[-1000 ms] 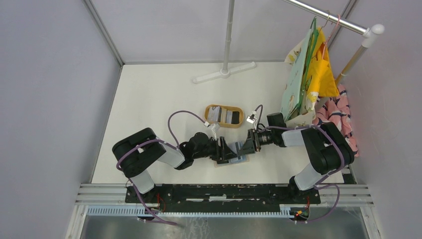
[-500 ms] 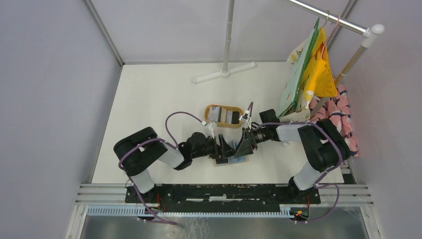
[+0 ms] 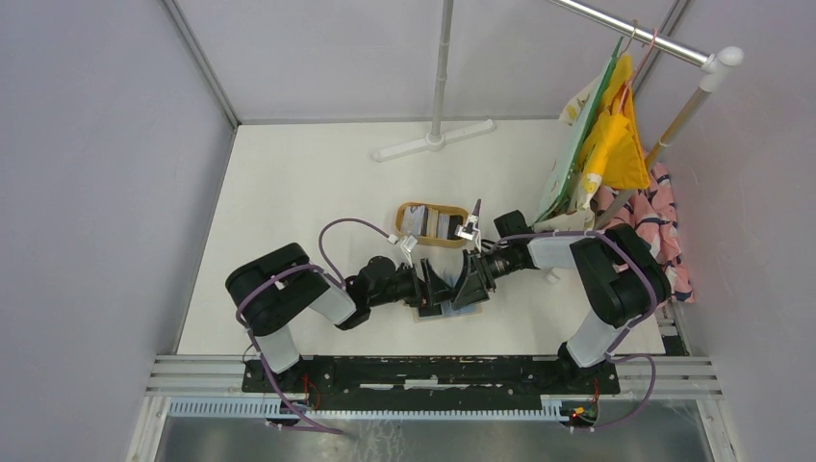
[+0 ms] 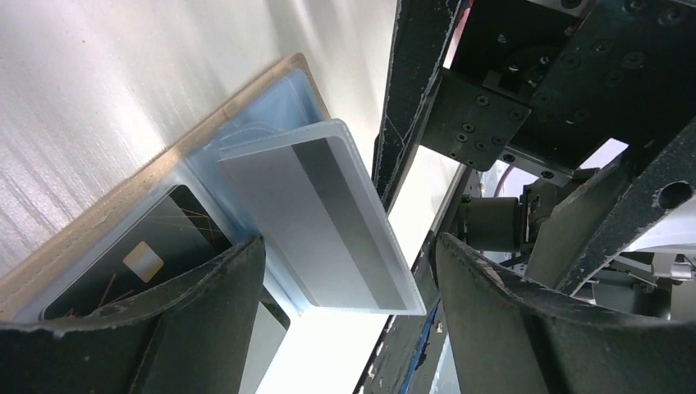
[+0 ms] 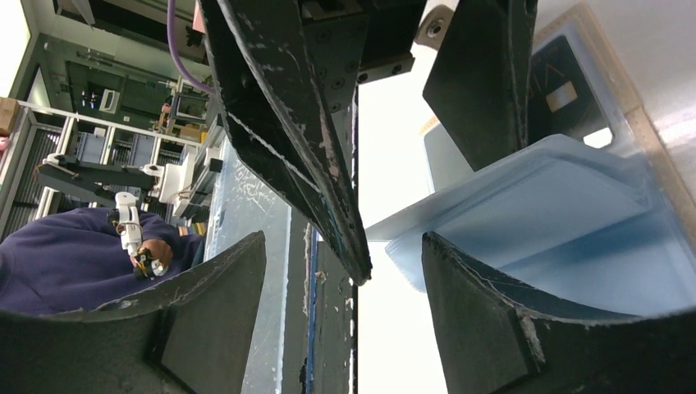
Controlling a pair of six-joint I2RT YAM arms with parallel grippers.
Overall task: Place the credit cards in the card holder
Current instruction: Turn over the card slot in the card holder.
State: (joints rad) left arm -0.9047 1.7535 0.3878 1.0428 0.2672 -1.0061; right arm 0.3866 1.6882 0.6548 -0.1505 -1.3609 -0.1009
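The top view is evenly bright and sharp; both wrist views are contrasty, with blown-out white glare behind dark foregrounds.

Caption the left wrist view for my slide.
Open left tool over the card holder: striped grey card poking out, black card tucked in.

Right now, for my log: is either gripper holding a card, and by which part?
Nothing seems held. Left gripper and right gripper are open; the grey card sits between the left jaws, one end in the wallet.
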